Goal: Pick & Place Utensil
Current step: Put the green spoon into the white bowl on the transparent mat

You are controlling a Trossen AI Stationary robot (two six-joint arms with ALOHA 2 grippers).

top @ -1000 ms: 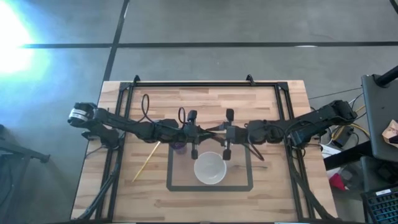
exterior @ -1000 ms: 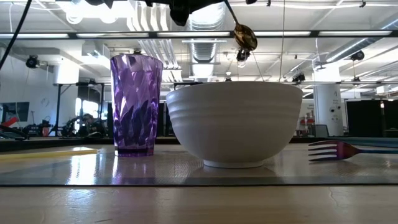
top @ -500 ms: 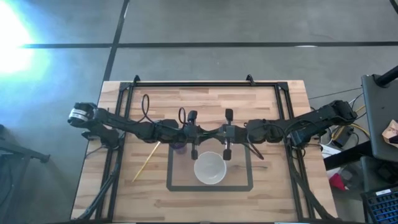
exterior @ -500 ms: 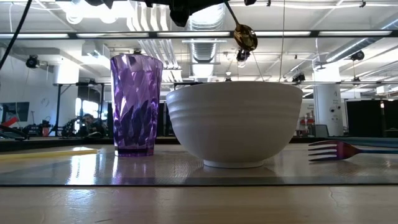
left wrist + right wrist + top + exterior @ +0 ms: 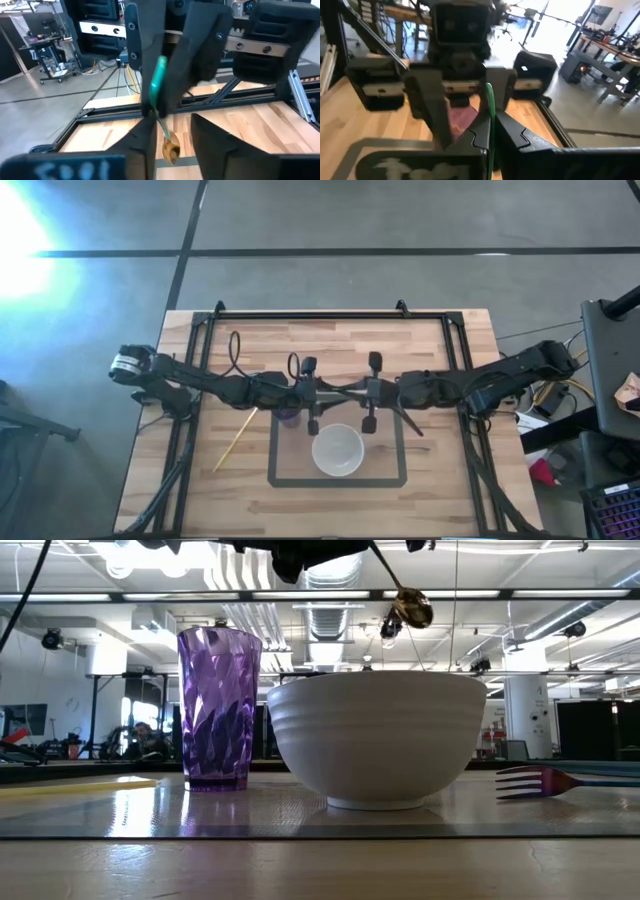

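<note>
Landmark: white bowl [image 5: 337, 450], seated inside the black-outlined rectangle [image 5: 275, 480] on the wooden table [image 5: 440, 500].

- Far left of the bowl: yellow chopstick [image 5: 235, 438], flat on the wood, outside the rectangle, slanted.
- Left of the bowl, at its far side: purple ribbed tumbler [image 5: 219, 708], upright, close beside the bowl in the low view; could not tell touching or apart.
- Above the bowl's far-left edge: left gripper [image 5: 325, 391], raised off the table. Fingers [image 5: 146, 145] parted in its own wrist view, a clear gap between them, clamped on nothing.
- Above the bowl, toward its far side: spoon [image 5: 411, 608], green handle, brass-coloured head. Hung in the air clear of the rim, head down and tilted. Seen in the left wrist view dangling in the gap between the left fingers; contact with the nearer finger not clear.
- Above the bowl's far-right edge: right gripper [image 5: 355, 390], facing the left one, tips nearly meeting. Closed tight on the spoon's green handle, pinched between both fingers [image 5: 480, 132] in its own wrist view.
- Right of the bowl: purple fork [image 5: 560, 780], flat on the table, tines toward the bowl, apart from it.
</note>
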